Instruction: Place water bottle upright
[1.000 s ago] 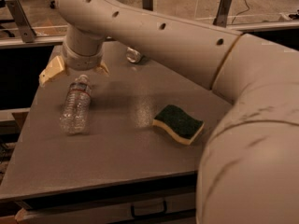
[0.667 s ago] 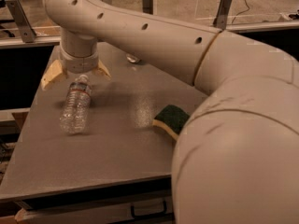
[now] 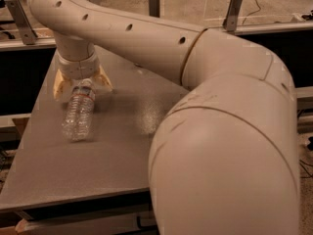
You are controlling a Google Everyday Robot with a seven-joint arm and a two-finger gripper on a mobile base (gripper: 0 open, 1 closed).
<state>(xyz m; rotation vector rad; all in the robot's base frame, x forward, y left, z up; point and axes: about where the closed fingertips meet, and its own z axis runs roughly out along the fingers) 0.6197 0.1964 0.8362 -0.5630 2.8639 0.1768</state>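
At far-left of the grey table (image 3: 98, 175), the gripper (image 3: 82, 88) hangs pointing down from the wrist, low over the tabletop. Its two tan fingers (image 3: 103, 81) are spread apart, one on each side of the water bottle (image 3: 78, 116), at the cap/neck end. Small gaps show btwn each finger and the plastic, so the hand looks open and straddling, not clamped.

Bottle lies flat on its side on the table, not upright. Cap end is tucked up under the gripper, toward the table's back edge; base end points toward the camera w/ a slight lean to the left. Clear ribbed body; white-and-red label band sits just below the neck, right btwn the fingers.

Big cream arm (image 3: 220, 131) sweeps from lower right across the top of the view and down to the wrist, covering most of the table's right side. Behind the table, a dark rail w/ grey upright posts (image 3: 234, 8).
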